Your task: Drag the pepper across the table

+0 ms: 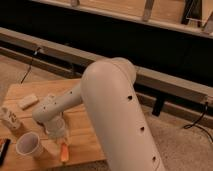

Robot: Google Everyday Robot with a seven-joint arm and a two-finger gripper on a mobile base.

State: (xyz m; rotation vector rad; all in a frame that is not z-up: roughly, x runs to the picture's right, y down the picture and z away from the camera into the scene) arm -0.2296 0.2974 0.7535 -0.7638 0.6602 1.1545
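Note:
The pepper (64, 152) is a slim orange piece lying on the light wooden table (86, 136), close to its front edge. My gripper (58, 135) points down at the end of the white arm (112, 100). It sits right above the pepper's far end and seems to touch it. The wrist hides the contact. The arm reaches in from the right and covers much of the table's middle.
A white cup (29, 145) stands just left of the pepper. A pale beige block (27, 101) lies at the back left. A small white bottle-like object (10, 118) stands at the left edge, and a dark flat item (3, 150) lies at the front left corner.

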